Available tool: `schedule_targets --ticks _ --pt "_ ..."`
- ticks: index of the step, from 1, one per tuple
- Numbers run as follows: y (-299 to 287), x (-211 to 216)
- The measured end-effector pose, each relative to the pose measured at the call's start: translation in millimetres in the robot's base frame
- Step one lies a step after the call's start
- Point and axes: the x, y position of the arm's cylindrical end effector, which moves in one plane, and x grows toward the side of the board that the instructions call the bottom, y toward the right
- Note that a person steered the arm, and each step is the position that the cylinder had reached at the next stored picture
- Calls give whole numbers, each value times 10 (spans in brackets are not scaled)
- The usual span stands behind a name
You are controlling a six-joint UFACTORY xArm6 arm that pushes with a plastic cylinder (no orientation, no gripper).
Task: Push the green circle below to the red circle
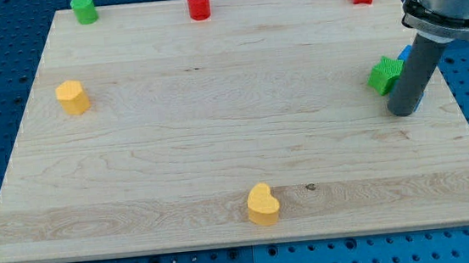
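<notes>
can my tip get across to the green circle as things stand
Probably yes: my tip is at the view's right beside the green star, and bare board lies between it and the green circle at top left.

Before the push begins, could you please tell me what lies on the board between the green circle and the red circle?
Nothing: in the camera view, the strip of board between the green circle and the red circle is bare wood.

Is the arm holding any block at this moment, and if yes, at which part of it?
Nothing is held. My tip is a bare rod resting on the board, at the right of the green star block.
</notes>
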Motion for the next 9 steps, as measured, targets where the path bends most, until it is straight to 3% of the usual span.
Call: schedule_targets --ticks 3,4,5,8,9 --pt "165 -5" --pt "-225 -6" --pt "-1394 -162" --pt "-4206 -2206" --pt "-5204 -2372"
